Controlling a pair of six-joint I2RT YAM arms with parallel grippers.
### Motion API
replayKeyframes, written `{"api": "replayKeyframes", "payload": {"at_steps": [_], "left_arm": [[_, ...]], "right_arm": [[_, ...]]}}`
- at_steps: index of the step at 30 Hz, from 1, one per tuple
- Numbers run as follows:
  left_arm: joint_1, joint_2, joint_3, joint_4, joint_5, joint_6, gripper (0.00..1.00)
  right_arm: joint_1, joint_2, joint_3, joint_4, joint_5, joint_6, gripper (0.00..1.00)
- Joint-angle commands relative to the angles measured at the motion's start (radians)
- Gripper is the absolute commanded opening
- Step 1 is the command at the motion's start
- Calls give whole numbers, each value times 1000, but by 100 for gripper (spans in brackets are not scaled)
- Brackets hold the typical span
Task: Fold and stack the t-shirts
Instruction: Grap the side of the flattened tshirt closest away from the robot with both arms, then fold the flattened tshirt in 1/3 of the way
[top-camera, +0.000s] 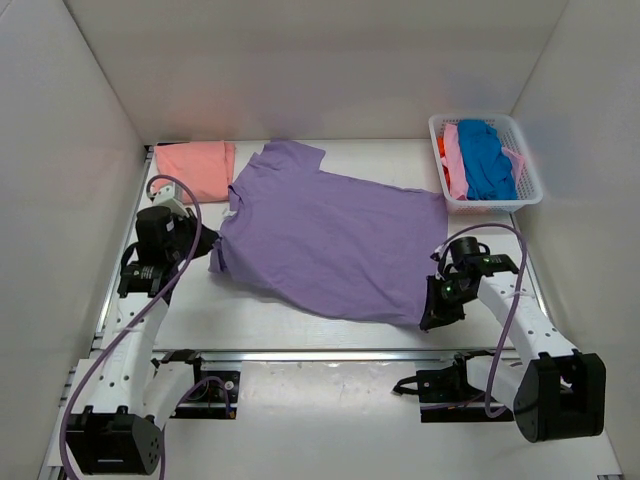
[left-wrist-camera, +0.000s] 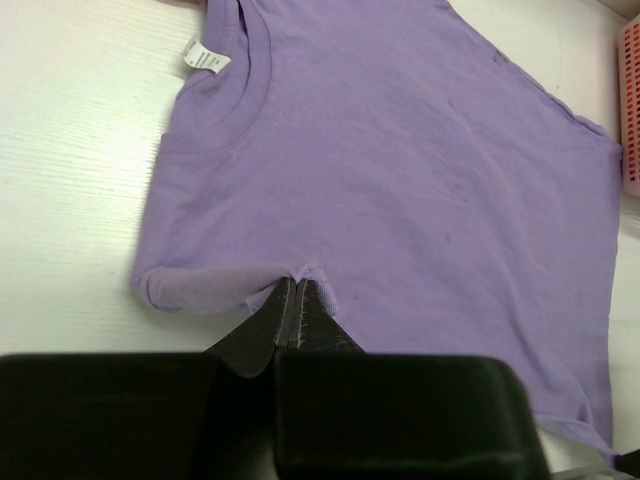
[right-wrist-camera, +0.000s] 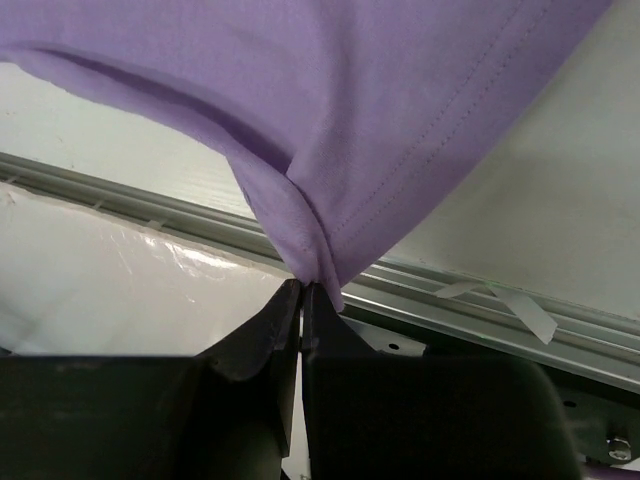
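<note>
The large lavender-purple t-shirt lies spread across the middle of the table, neck to the left. My left gripper is shut on its near-left sleeve edge. My right gripper is shut on the shirt's near-right hem corner and holds it lifted off the table. The shirt fills the left wrist view and hangs from above in the right wrist view. A folded salmon-pink t-shirt lies at the back left. Blue, pink and orange shirts sit in the basket.
A white plastic lattice basket stands at the back right against the wall. A metal rail runs along the table's near edge. White walls enclose the table on three sides.
</note>
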Motion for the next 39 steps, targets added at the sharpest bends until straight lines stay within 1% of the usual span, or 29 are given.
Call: {"api": "replayKeyframes", "payload": {"at_steps": [1, 5, 7, 11, 12, 15, 17, 25, 30, 39], "left_arm": [[6, -32, 41, -21, -35, 42, 0], [3, -8, 41, 19, -9, 31, 0], [8, 23, 48, 48, 15, 24, 0], [5, 95, 79, 102, 21, 10, 0], [3, 106, 85, 116, 26, -1, 0], [5, 159, 98, 160, 32, -5, 0], [5, 198, 102, 184, 41, -6, 0], [3, 320, 142, 277, 57, -18, 0], [6, 406, 209, 303, 57, -16, 0], [6, 484, 269, 348, 60, -18, 0]], "right_arm": [[0, 3, 25, -20, 19, 11, 0], [-64, 25, 29, -8, -4, -27, 0], [-71, 43, 33, 5, -3, -29, 0], [-92, 92, 37, 28, -4, -37, 0], [-92, 109, 45, 34, -4, -44, 0], [-143, 138, 69, 49, -24, -60, 0], [-144, 155, 101, 55, -9, -53, 0], [-215, 247, 166, 117, 2, -67, 0], [-229, 309, 204, 146, -3, -81, 0], [-235, 385, 258, 186, 17, -99, 0]]}}
